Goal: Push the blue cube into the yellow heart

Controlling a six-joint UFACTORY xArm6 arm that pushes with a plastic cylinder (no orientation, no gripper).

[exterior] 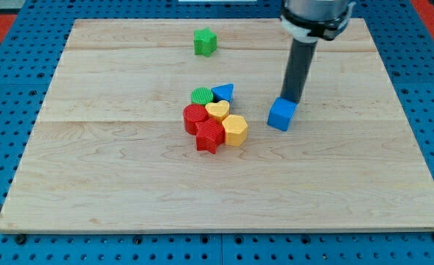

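- My tip [291, 99], a bare rod with nothing to open or hold, sits just behind the blue cube [281, 115], at its upper-right edge.
- The cube stands apart, right of the yellow heart [217, 110]; the push remains undone.
- The heart sits clustered among other blocks.
- The surface is a wooden board [128, 184] on a blue pegboard [3, 81].

The arm comes in from the view's top right, its pale collar cut off by the frame edge, and the dark rod drops straight down, upright, no tilt; my tip [291, 99] sits low on the table, right of centre, its very end just visible
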